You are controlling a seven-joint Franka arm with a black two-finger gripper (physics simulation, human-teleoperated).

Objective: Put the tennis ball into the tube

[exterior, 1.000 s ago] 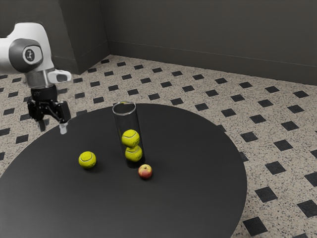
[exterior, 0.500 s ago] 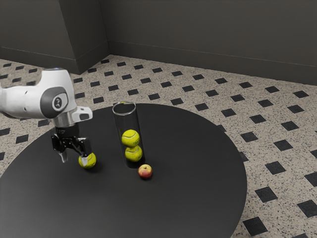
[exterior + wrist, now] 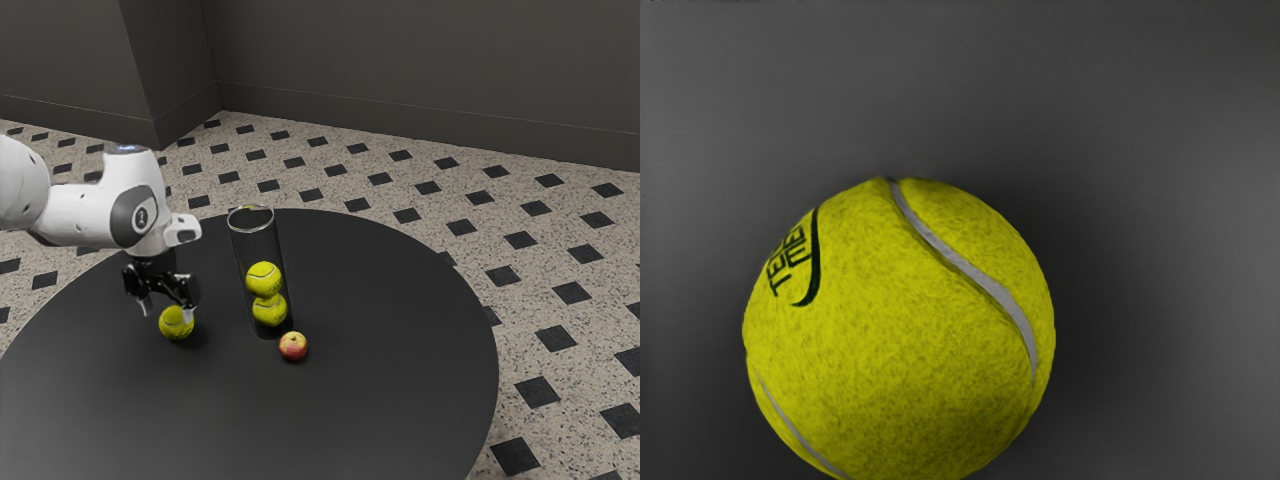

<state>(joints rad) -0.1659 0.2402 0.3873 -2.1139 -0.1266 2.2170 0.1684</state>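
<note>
My gripper (image 3: pixel 167 312) is open, low over the loose tennis ball (image 3: pixel 176 324), with its fingertips around the height of the ball's top. In the wrist view the same tennis ball (image 3: pixel 900 330) lies large under the hand, its pale seam and dark lettering facing up. The clear tube (image 3: pixel 258 243) stands upright on the table, towards the exterior view's right from the ball, holding two tennis balls, one (image 3: pixel 264 279) above the other (image 3: pixel 269 311).
A small red and yellow apple (image 3: pixel 293 346) lies on the dark round table (image 3: pixel 380 400), close to the tube's base. The tube's rim rises higher than my fingertips.
From beyond the table's edge, my gripper has come down and towards the exterior view's right, to just over the loose ball. The ball, tube and apple have not moved.
</note>
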